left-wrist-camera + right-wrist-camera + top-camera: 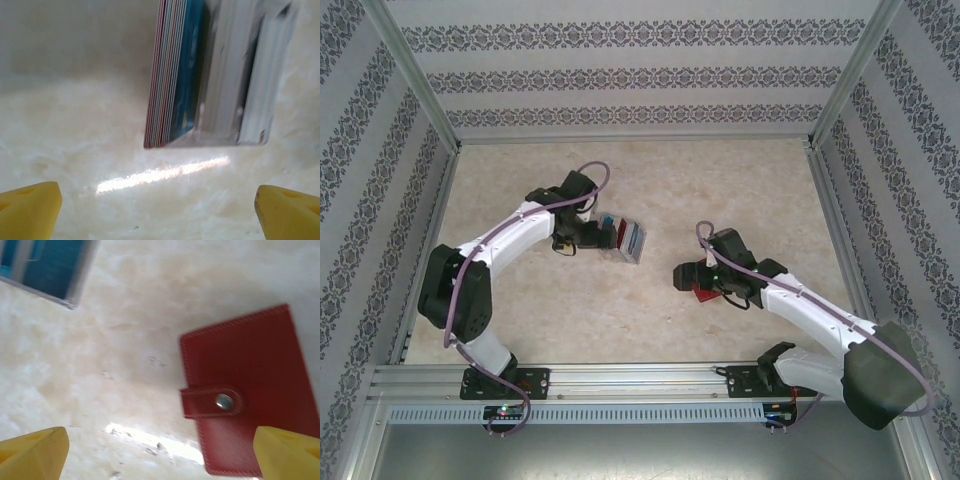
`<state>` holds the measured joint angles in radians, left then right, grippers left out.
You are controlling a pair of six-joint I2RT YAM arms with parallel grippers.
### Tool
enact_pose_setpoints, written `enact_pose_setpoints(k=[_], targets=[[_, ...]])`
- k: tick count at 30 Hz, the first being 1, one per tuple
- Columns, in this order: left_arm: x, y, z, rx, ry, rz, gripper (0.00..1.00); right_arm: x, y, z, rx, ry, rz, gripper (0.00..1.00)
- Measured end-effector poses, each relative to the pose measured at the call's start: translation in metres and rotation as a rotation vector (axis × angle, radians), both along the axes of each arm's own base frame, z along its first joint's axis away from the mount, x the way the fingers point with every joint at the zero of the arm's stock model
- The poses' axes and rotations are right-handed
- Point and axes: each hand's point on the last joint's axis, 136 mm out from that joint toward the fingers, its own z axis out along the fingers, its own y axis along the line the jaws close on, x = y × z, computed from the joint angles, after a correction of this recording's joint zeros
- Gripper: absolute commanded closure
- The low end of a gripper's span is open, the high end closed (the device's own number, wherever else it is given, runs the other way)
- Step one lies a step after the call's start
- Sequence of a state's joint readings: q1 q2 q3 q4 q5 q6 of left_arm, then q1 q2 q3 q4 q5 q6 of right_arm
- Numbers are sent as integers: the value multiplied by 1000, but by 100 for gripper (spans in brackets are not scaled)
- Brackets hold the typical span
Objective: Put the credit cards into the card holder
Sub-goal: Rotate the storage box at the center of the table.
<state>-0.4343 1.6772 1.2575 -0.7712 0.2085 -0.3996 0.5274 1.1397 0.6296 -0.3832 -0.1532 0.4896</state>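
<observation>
Well, open the holder (250, 390) first, before touching any card: lies flat and closed on the table (125, 365), just below the right gripper (160, 455), with the tab (205, 402) fastened by a round metal stud (224, 401). Use the right gripper as now, spread wide and holding nothing; lower one tip to the free end of the tab and peel slowly, probably more sideways than upward, to avoid dragging so light a thing over the smooth top. Press the body down with the other arm if needed. Save the left gripper (160, 215) for the cards (172, 75): also spread wide and empty, facing the clear tray (250, 100) that holds them upright on edge, packed tightly together. Pinch only one card by its upper edge, never the whole pack, and close gently and squarely; expect thin, stiff, slippery plastic. From the top view: tray just beside the left gripper, holder partly hidden below the right one, well apart from each other. About materials: red leather-like skin with fine stitching along the rim and rounded corners; blue, pink and pale card edges in thin lines; glossy transparent tray walls; matte yellow wedge-shaped fingertips (27, 210); pale marbled table with a bright reflection.
</observation>
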Motion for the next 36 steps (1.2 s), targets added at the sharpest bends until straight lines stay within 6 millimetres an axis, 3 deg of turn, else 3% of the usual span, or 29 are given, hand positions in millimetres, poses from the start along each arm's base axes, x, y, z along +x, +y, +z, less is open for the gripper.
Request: enact_pose_setpoints(k=[3,7,12,20,23,28,31,36], targets=[[-12,-10,-19,21,46,-39,0,9,6,5,1,-27,13,6],[-9,-23,-32,13,49,-60,0,16,6,5,-18,-36,7,6],[7,-32,-47,10,42,-58,2,20,-1,6,-52,-58,-22,6],[43,-71,-63,-23,29,-47,5,28,-23,27,-77,-168,-130,4],[60,-78,-57,-16,-5,-28,6,28,-41,23,-85,-170,-199,3],[76,-78,-44,-1,-66,-15,6,31,-72,-7,-108,-39,-273,6],[67,-76,-30,-18,-84,-27,5,26,-64,-32,-114,100,-209,12],[26,-63,17,-80,-130,-62,4,15,-44,-57,-65,236,-104,27]])
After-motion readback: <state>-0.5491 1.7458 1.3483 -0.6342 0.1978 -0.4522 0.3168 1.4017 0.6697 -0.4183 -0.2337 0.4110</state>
